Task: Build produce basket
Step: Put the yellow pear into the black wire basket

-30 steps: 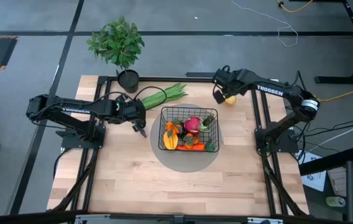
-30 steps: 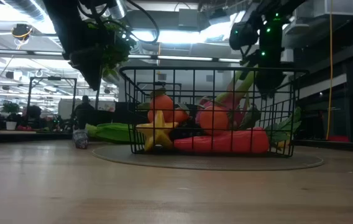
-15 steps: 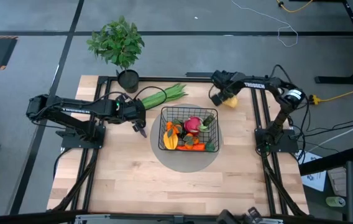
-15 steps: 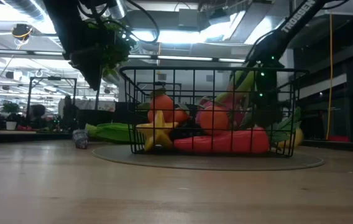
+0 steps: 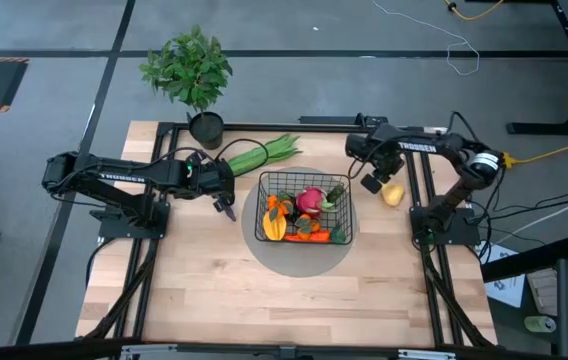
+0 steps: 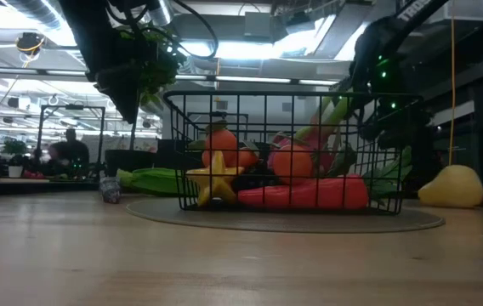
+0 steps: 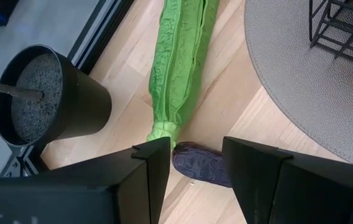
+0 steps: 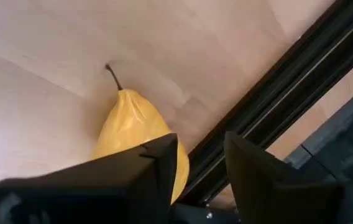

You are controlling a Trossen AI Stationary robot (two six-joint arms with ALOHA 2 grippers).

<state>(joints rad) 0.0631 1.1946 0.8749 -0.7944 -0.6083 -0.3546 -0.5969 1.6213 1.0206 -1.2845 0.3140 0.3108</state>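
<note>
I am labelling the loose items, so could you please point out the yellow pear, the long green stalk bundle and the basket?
yellow pear [image 5: 393, 194], high view, middle of its body.
long green stalk bundle [image 7: 179, 62], left wrist view, mid-length of the stalks.
basket [image 6: 284, 100], low view, top rim of the near wire wall.

Even overhead light, ceiling glare in low view, soft shadows.

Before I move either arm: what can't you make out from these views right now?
- Right wrist view: the pear's lower end, hidden behind the right gripper's fingers.
- Left wrist view: the small dark item between the left gripper's fingers, too blurred to identify.
- High view: the basket's lowest produce, buried under other pieces.
</note>
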